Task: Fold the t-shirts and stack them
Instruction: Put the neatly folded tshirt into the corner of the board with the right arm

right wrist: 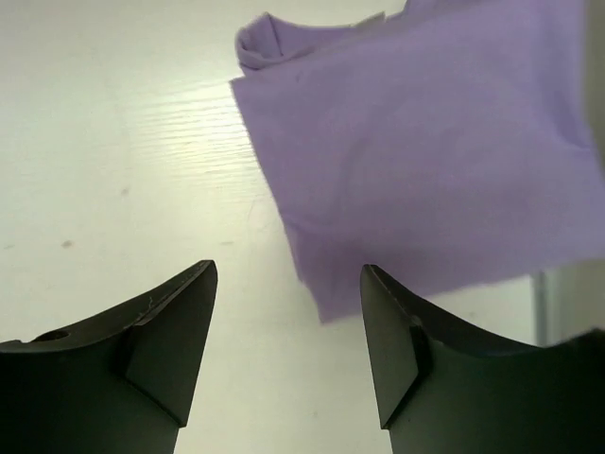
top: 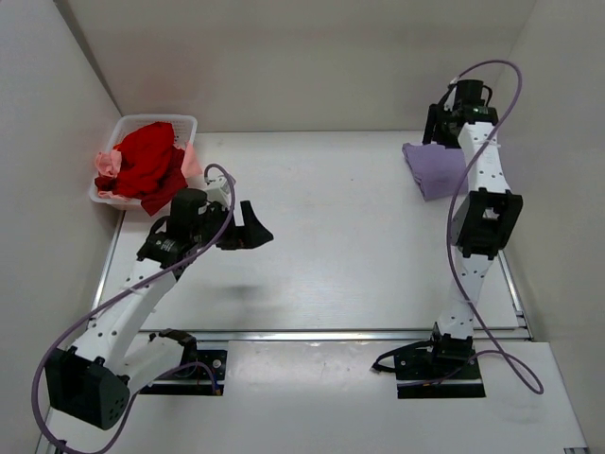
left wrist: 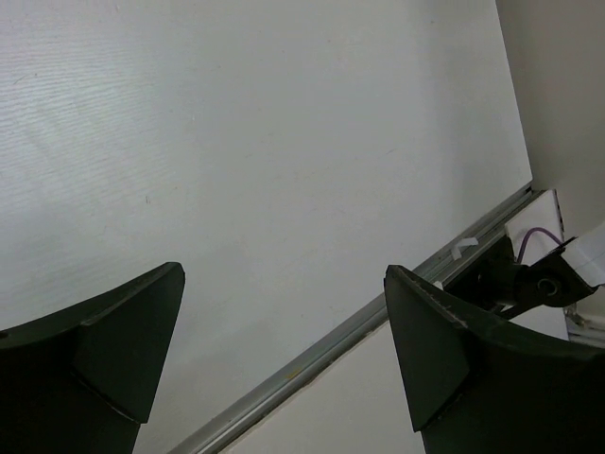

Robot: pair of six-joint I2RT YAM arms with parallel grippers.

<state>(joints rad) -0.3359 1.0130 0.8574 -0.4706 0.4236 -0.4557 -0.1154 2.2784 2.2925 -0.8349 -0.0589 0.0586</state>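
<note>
The lavender t-shirt (top: 432, 170) lies folded flat at the back right of the table; it fills the upper right of the right wrist view (right wrist: 425, 161). My right gripper (top: 434, 130) (right wrist: 287, 269) is open and empty, above the table just short of the shirt's near corner. The red t-shirt (top: 146, 161) is crumpled in the white basket (top: 188, 120) at the back left, with the pale pink t-shirt (top: 107, 167) bunched beside and under it. My left gripper (top: 250, 231) (left wrist: 284, 270) is open and empty, raised above bare table to the right of the basket.
A metal rail (top: 331, 333) runs along the table's near edge and shows in the left wrist view (left wrist: 312, 355). White walls close in the back and both sides. The right arm's base and cable (left wrist: 534, 279) sit beyond the rail.
</note>
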